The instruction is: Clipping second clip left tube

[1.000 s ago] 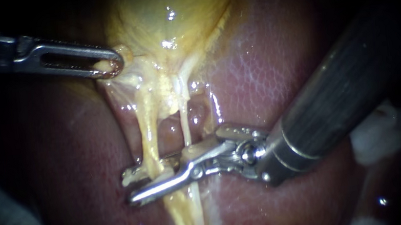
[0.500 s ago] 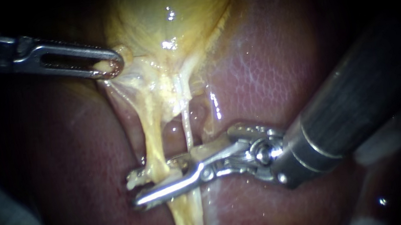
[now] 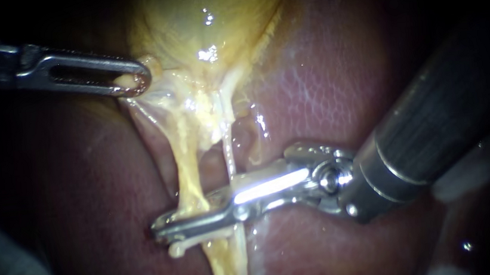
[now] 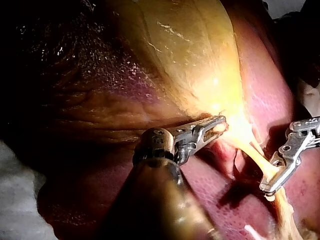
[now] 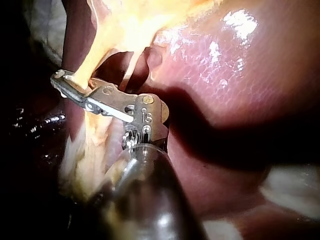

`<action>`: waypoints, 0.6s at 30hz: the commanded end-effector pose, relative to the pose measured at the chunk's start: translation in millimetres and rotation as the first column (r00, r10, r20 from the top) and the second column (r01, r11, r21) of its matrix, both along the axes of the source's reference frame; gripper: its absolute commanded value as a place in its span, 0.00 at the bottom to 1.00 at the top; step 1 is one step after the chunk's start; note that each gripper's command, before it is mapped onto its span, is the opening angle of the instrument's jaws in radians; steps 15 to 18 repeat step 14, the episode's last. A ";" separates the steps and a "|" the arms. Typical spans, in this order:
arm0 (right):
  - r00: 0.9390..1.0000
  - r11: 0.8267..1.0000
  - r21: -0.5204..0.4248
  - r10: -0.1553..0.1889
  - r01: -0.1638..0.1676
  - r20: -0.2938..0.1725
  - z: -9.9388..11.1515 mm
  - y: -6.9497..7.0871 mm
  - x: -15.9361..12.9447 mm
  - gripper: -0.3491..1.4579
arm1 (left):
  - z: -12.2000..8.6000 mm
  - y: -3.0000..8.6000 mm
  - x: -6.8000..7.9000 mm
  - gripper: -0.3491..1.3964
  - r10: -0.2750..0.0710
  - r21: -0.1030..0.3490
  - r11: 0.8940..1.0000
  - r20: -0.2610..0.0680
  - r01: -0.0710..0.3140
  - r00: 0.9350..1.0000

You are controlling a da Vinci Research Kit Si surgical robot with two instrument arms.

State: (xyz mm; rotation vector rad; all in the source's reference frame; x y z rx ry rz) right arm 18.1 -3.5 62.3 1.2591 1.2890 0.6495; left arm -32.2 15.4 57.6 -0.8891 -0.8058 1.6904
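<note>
"What fills the frame?"
"The liver (image 3: 312, 89), with the gallbladder (image 3: 203, 15) at top centre."
"And the instruments?"
"The right instrument (image 3: 167, 229) has its jaws clamped across the left tube (image 3: 185, 173) at lower centre, with a pale clip (image 3: 179, 247) end just beneath. At upper left, the left instrument (image 3: 138, 82) pinches the gallbladder's lower edge."

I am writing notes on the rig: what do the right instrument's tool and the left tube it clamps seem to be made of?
Right instrument's tool: apparently polished bare metal, silver with a bright glare streak. Left tube: soft wet tissue, pale yellow, glossy, seemingly stretched taut.
</note>
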 end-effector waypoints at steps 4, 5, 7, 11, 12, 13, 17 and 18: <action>1.000 1.000 0.007 -0.001 0.001 0.000 0.1 -0.2 0.0 0.00 | 0.1 0.0 0.0 0.00 0.000 0.000 1.000 0.000 0.000 1.000; 1.000 1.000 0.007 -0.001 0.001 0.000 0.1 -0.2 0.0 0.00 | 0.1 0.0 0.0 0.00 0.000 0.000 1.000 0.000 0.000 1.000; 1.000 1.000 0.006 -0.002 0.002 -0.001 0.0 -0.3 0.0 0.00 | 0.1 0.0 0.0 0.00 0.000 0.000 1.000 0.000 0.000 1.000; 1.000 1.000 0.006 -0.002 0.002 -0.001 0.0 -0.4 0.1 0.00 | 0.1 0.0 0.0 0.00 0.000 0.000 1.000 0.000 0.000 1.000; 1.000 1.000 0.006 -0.002 0.002 -0.001 0.0 -0.4 0.1 0.00 | 0.1 0.0 0.0 0.00 0.000 0.000 1.000 0.000 0.000 1.000; 1.000 1.000 0.006 -0.003 0.003 -0.001 0.0 -0.4 0.1 0.00 | 0.1 0.0 0.0 0.00 0.000 0.000 1.000 0.000 0.000 1.000; 1.000 1.000 0.006 -0.003 0.003 -0.001 0.0 -0.4 0.1 0.00 | 0.1 0.0 0.0 0.00 0.000 0.000 1.000 0.000 0.000 1.000; 1.000 1.000 0.006 -0.003 0.003 -0.001 0.0 -0.4 0.1 0.00 | 0.1 0.0 0.0 0.00 0.000 0.000 1.000 0.000 0.000 1.000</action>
